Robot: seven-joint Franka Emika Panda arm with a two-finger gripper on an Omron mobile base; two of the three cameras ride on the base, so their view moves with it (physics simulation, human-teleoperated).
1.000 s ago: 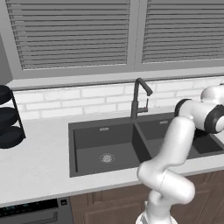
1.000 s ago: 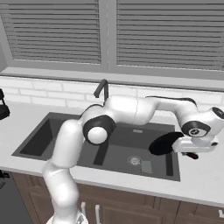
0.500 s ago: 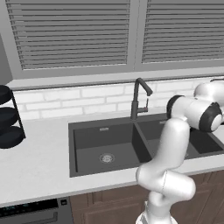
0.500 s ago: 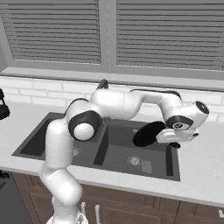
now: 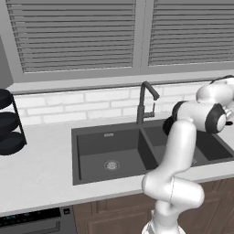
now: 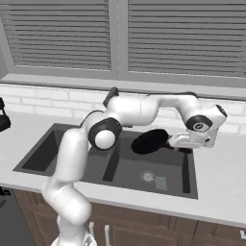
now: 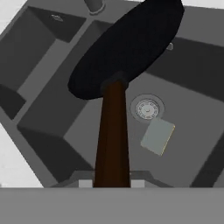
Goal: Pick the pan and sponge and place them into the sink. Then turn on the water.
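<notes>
**A:** From the left base view, the large dark grey double-basin sink [image 5: 109, 153] sat set into the pale counter, its tall dark gooseneck faucet [image 5: 145, 101] dry, no stream running. The white arm reached across to the right basin.

**B:** And from the right base view the small, nearly black round pan [image 6: 150, 141] hung in the air above that right basin, its thin brown handle running into the gripper [image 6: 178, 142]. Beneath it, by the round drain, lay the little rectangular grey-green and yellow sponge [image 6: 161, 182], flat on the basin floor.

**A:** So the sponge was in. Hand view?

**B:** Handle straight up the middle of the shot, fingers pressed together, pinching it, pan tipped over the sink, clear of the bottom. Sponge just beside the drain again.

**A:** My reckoning: one item delivered, the pan carried but not yet set down, and the water not yet turned on.
</notes>
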